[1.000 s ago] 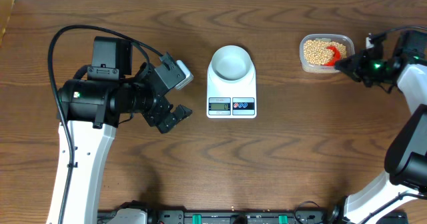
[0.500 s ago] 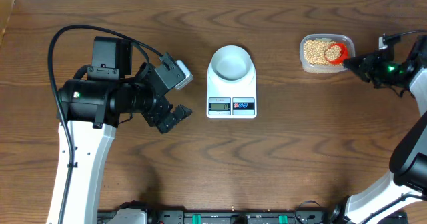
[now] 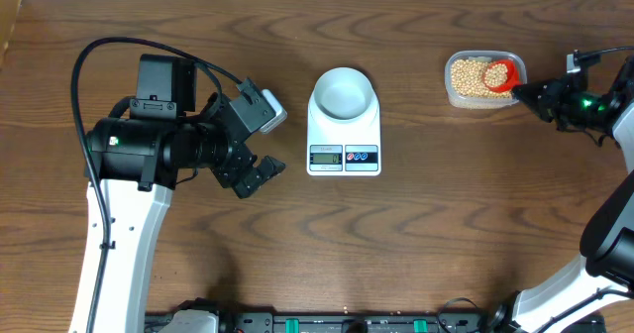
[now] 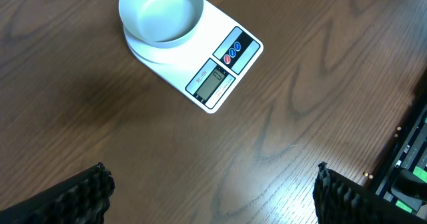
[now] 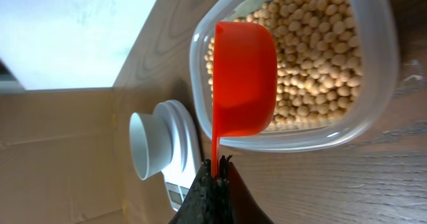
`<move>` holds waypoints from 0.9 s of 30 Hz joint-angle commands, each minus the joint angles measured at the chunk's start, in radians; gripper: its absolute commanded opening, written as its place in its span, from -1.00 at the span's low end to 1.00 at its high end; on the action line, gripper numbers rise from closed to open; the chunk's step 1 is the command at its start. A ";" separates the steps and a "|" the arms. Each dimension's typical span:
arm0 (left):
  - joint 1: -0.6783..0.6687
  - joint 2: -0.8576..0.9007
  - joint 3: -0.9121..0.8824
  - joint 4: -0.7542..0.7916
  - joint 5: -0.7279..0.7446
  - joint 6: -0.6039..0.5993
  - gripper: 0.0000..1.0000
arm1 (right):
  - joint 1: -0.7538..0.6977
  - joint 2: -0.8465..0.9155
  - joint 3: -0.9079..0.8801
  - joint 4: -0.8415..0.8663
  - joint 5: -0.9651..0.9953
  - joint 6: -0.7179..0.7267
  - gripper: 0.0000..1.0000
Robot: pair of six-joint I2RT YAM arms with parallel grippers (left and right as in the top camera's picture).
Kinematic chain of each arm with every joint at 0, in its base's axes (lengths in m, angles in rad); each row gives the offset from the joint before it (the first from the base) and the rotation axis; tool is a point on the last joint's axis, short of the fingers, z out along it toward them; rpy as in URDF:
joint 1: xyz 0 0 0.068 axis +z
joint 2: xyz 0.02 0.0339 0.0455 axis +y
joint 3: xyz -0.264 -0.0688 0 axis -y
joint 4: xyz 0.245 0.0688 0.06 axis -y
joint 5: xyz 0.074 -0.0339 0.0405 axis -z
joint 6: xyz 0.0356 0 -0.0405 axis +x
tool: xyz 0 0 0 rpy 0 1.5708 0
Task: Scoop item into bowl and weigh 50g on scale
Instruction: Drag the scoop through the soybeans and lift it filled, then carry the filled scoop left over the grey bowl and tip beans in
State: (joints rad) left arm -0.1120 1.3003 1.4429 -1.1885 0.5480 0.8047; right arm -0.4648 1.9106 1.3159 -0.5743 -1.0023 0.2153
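While the right gripper point(image 5: 215, 174) is shut tightly on the thin handle of the red scoop point(image 5: 243, 77), the scoop's cup is over the beans point(image 5: 320, 57) in the clear tub point(image 5: 383, 84). The bowl point(image 3: 344, 90) stands on the scale point(image 3: 344, 157), well apart from them. The left gripper point(image 3: 256, 174) is spread wide and holds nothing.

The brown wood-grain table point(image 3: 446, 224) fills the view. A clear plastic tub point(image 3: 452, 96) stands near its far right corner, and a red scoop point(image 3: 496, 74) sits over the tub's right side. A black equipment rail point(image 3: 327, 324) lines the near edge.
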 commanded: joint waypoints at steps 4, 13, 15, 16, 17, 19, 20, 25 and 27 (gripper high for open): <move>0.005 0.002 0.025 -0.004 0.013 -0.009 0.96 | -0.010 0.007 0.010 0.003 -0.090 -0.023 -0.98; 0.005 0.002 0.025 -0.004 0.013 -0.009 0.96 | -0.012 0.007 0.010 0.005 -0.212 -0.022 -0.98; 0.005 0.002 0.025 -0.004 0.013 -0.009 0.95 | -0.011 0.007 0.010 0.010 -0.224 -0.021 -0.98; 0.005 0.002 0.025 -0.004 0.013 -0.009 0.96 | -0.008 0.007 0.010 0.011 -0.224 -0.022 -0.98; 0.005 0.002 0.025 -0.004 0.013 -0.009 0.96 | -0.005 0.007 0.010 0.011 -0.226 -0.021 -0.98; 0.005 0.002 0.025 -0.004 0.013 -0.009 0.96 | 0.010 0.007 0.010 0.011 -0.244 -0.021 -0.98; 0.005 0.002 0.025 -0.004 0.013 -0.009 0.96 | 0.016 0.007 0.010 0.011 -0.250 -0.019 -0.98; 0.005 0.002 0.025 -0.004 0.013 -0.009 0.96 | 0.071 0.007 0.010 0.020 -0.262 0.008 -0.98; 0.005 0.002 0.025 -0.004 0.013 -0.009 0.96 | 0.095 0.007 0.010 0.027 -0.262 0.021 -0.98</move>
State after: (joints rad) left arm -0.1120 1.3003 1.4425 -1.1885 0.5480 0.8051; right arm -0.4118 1.9106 1.3159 -0.5568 -1.2152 0.2199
